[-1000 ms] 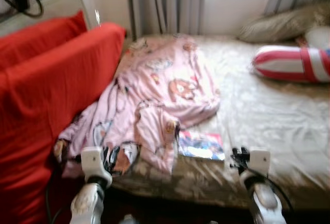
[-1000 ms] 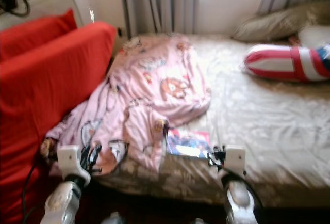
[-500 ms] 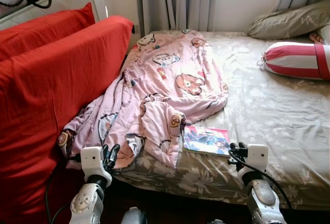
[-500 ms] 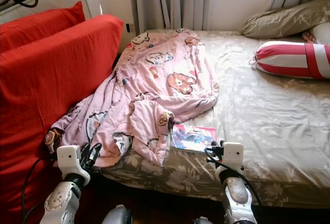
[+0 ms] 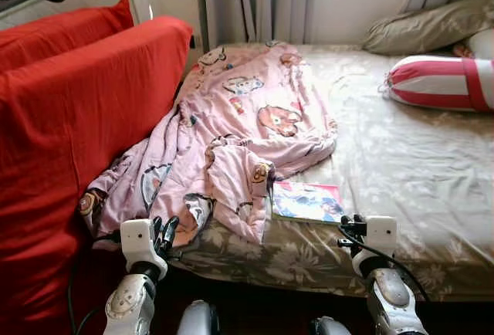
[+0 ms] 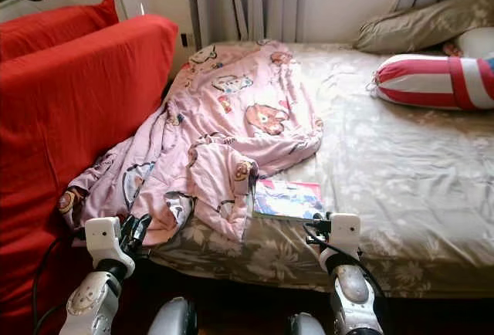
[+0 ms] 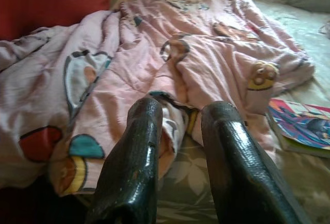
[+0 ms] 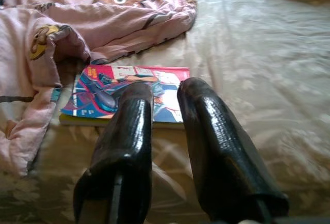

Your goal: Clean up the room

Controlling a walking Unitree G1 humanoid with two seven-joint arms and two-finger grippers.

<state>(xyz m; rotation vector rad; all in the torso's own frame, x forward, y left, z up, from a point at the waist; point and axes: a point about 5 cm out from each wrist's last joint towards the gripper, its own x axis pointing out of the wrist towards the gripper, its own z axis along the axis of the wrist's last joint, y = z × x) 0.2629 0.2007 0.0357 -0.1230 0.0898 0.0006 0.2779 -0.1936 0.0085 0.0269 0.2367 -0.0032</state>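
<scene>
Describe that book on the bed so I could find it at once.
Start at the bed with its floral sheet, then follow the rumpled pink blanket to its near end. Beside it lies the book, flat, glossy and brightly illustrated.

A bed (image 5: 401,188) with a floral beige sheet stands before the robot. A pink cartoon-print blanket (image 5: 231,134) lies crumpled across the bed's left half, one corner hanging over the near edge. A colourful book (image 5: 306,201) lies flat near the front edge, its left side touching the blanket. A red-and-white striped bolster (image 5: 440,82) rests at the far right, with a beige pillow (image 5: 428,30) behind it. A red cushion (image 5: 69,111) stands upright against the bed's left side. Grey curtains (image 5: 255,3) hang behind the bed. The left gripper (image 5: 164,231) is held low at the blanket's hanging corner, fingers slightly parted. The right gripper (image 5: 351,227) is held at the bed's front edge, just short of the book.
</scene>
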